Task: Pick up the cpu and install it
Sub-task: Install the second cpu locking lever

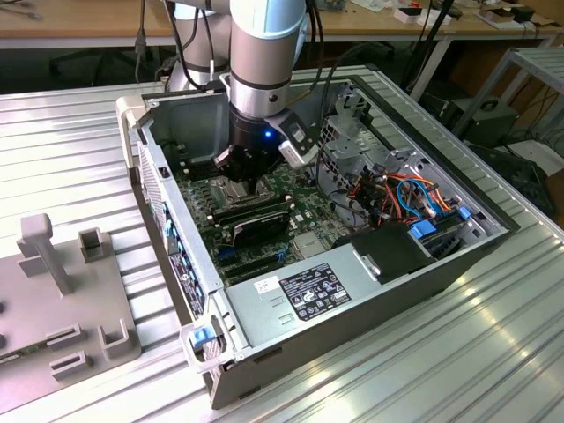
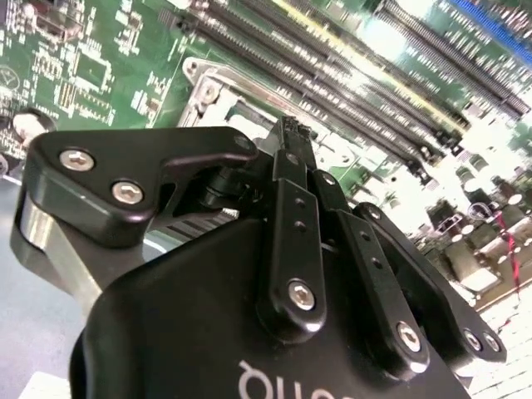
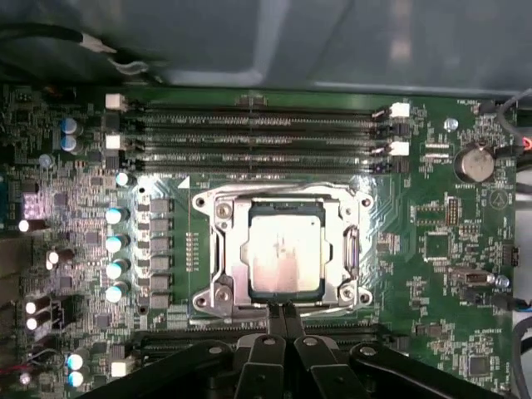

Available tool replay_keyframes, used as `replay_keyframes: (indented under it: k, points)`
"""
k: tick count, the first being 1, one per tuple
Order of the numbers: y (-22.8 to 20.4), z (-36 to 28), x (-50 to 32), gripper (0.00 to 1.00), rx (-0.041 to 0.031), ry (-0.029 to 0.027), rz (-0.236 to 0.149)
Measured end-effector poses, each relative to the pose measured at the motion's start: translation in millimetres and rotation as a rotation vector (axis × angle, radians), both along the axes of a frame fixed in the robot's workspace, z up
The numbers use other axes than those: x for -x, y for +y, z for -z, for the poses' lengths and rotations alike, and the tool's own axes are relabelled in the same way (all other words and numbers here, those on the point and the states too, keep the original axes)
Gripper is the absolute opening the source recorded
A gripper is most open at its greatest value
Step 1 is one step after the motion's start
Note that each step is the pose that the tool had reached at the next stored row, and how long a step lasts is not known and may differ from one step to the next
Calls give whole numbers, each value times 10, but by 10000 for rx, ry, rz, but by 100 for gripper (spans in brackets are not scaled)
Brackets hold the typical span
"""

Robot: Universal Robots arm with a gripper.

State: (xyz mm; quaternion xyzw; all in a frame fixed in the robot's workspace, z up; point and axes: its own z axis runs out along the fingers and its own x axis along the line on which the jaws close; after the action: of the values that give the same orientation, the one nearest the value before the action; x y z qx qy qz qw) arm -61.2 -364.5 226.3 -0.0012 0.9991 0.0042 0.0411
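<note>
Exterior view. One arm reached down into one open computer case (image 1: 264, 304) lying on its side on a ribbed metal table (image 1: 493, 352). The gripper (image 1: 251, 181) hung low over the motherboard (image 1: 264, 225), close to the case's rear wall. One grey power supply (image 1: 304, 295) sat along the near edge, with a bundle of orange and blue cables (image 1: 414, 198) toward the exterior view's right. One grey fixture block (image 1: 62, 291) stood outside the case, at the exterior view's left.

First wrist view. The cpu (image 3: 285, 249) lay flat in the metal-framed socket (image 3: 283, 249), its grey top square to the frame and with no marked long axis. The gripper (image 3: 283, 320) appeared with its two fingertips (image 3: 274, 320) pressed together and nothing between them, just off the socket edge nearest the camera, so the chip lay directly ahead of the tips. Four long memory slots (image 3: 258, 141) ran parallel beyond the socket's far side. One round coin cell (image 3: 474, 164) sat beside the slot ends.

Second wrist view. The gripper (image 2: 289, 133) showed its black linkages drawn to a single point, clenched on nothing, above the middle of one edge of the socket (image 2: 208, 91). The memory slots (image 2: 332, 75) ran diagonally beyond it.
</note>
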Motion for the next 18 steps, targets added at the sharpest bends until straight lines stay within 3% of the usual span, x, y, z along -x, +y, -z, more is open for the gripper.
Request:
replay_keyframes:
  k: [2, 6, 16, 18]
  points:
    - [78, 1, -1, 11, -3, -1, 0]
    - [153, 2, -1, 11, -49, -1, 0]
    - [172, 3, -1, 11, -62, -1, -1]
    - [202, 3, -1, 11, -62, -1, -1]
